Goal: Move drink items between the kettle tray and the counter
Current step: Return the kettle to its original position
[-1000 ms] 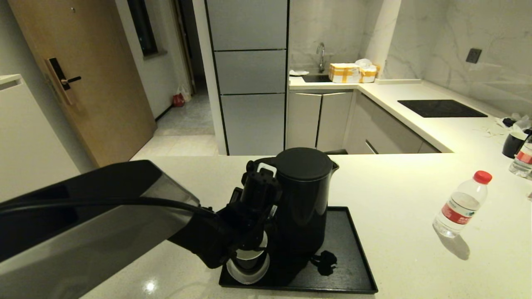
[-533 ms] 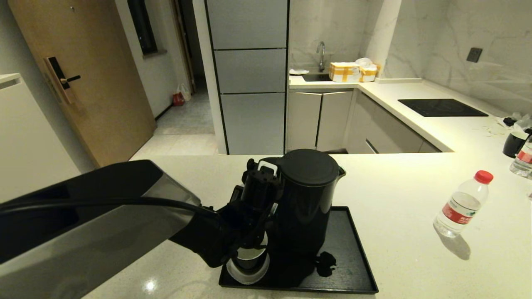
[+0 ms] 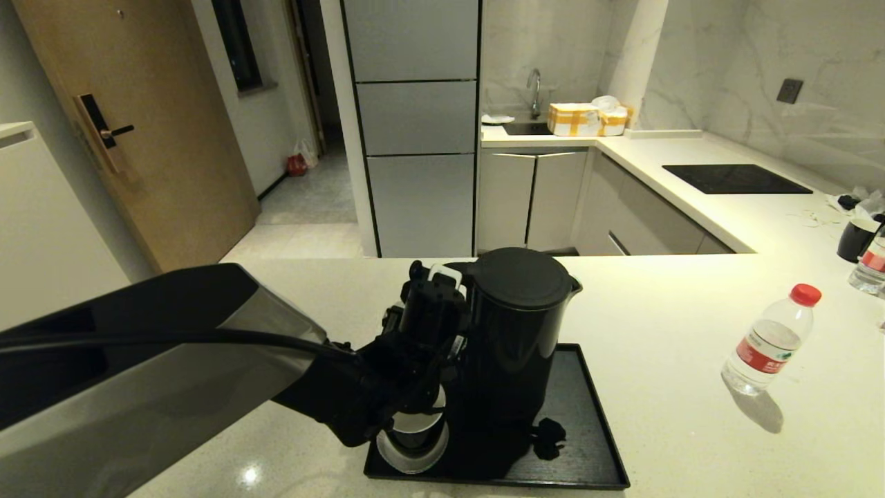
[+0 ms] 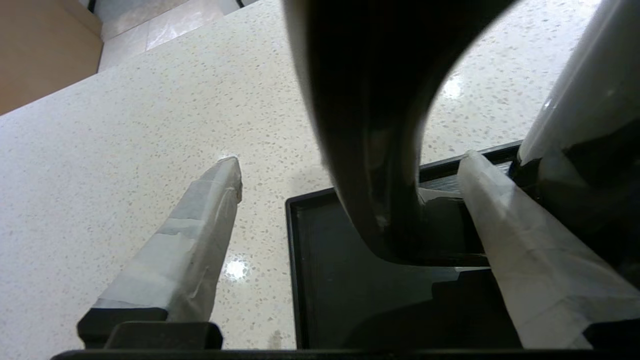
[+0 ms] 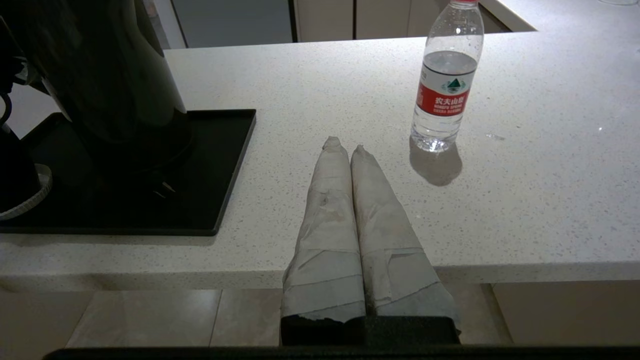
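Observation:
The tall black kettle (image 3: 518, 332) stands on the black kettle tray (image 3: 601, 429) on the pale counter (image 3: 664, 325). My left gripper (image 3: 432, 304) (image 4: 350, 161) is open, and its fingers (image 4: 200, 235) stand on either side of the kettle's loop handle (image 4: 370, 150) without touching it. Under that arm, a small black cup (image 3: 415, 432) sits on a white saucer at the tray's front left corner. The water bottle (image 3: 771, 342) (image 5: 445, 85) stands on the counter to the right. My right gripper (image 5: 345, 145) is shut and empty, low over the counter's front edge between tray (image 5: 220, 165) and bottle.
The kettle's plug (image 3: 550, 436) lies on the tray in front of it. A second black cup (image 3: 854, 238) and another bottle (image 3: 871, 263) stand at the far right edge. A black cooktop (image 3: 733, 180) is set into the back counter.
My left gripper has opened and let go of the kettle handle. The kettle has shifted slightly to the right on the tray. The bottle and my right gripper have not moved.

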